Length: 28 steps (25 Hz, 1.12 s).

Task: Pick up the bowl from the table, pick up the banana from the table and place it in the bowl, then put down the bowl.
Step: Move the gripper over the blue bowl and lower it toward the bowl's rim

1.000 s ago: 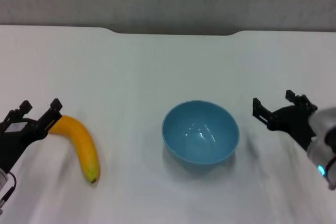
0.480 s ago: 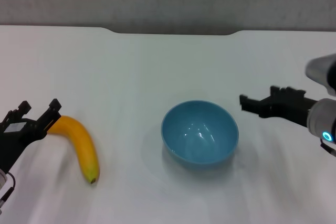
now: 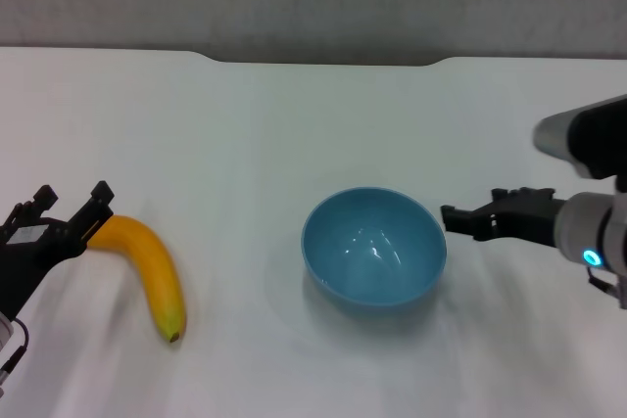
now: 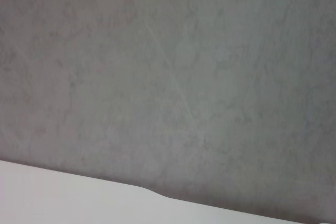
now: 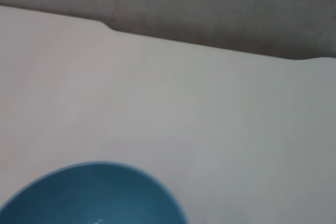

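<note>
The left gripper [image 3: 67, 205] sits low at the frame's left edge, its two dark fingers spread apart. The right gripper [image 3: 470, 219] reaches in level from the right edge, fingers pointing toward frame centre.

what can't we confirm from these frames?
- Right gripper in the head view: seen side-on beside the bowl, so contact with the rim is unclear.
- Left gripper in the head view: sits at the banana stem end; touch unclear.
- Left wrist view: only wall and a strip of table; no banana.
- Right wrist view: bowl cut off by the frame edge.
</note>
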### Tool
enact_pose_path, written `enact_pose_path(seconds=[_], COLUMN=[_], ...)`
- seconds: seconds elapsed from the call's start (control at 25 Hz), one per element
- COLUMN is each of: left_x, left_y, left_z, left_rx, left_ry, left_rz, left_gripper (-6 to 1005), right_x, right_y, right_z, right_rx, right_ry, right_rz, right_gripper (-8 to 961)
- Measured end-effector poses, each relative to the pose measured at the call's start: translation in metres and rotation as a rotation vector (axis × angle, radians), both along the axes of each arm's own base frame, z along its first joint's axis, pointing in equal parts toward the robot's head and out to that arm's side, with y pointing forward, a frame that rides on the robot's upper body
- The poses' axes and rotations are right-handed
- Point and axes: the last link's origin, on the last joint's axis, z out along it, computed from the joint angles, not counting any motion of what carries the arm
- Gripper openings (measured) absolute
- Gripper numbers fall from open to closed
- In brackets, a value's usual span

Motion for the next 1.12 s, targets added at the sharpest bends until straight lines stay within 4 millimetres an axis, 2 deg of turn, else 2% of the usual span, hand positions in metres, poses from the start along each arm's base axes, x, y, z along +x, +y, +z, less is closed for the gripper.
enact_pose_path(seconds=[0.12,0.2,0.32,0.84,1.12], left_x=[0.000,0.000,0.000,0.001,0.002], left_y=[0.000,0.000,0.000,0.000,0.001], left_z=[0.000,0.000,0.000,-0.001,-0.002], left_rx=[0.000,0.001,0.002,-0.004,-0.005], left_ry=[0.001,0.001,0.000,0.006,0.006], left_rz=[-0.001,-0.001,-0.002,-0.006,-0.008], left_gripper=[879,879,879,880,880], right_x=[-0.006,-0.015,-0.017,0.006,0.006], right_y=[0.001,0.001,0.000,-0.004,-0.007], right_z=[-0.010,-0.019,-0.023,-0.035,-0.046], right_rx=[-0.032,-0.060,-0.069,-0.038,-0.038], right_ry=[-0.011,-0.018,-0.018,-0.003,0.015], right_rz=[0.021,0.049,0.055,0.009,0.026], right_gripper=[804,799,791,775,767])
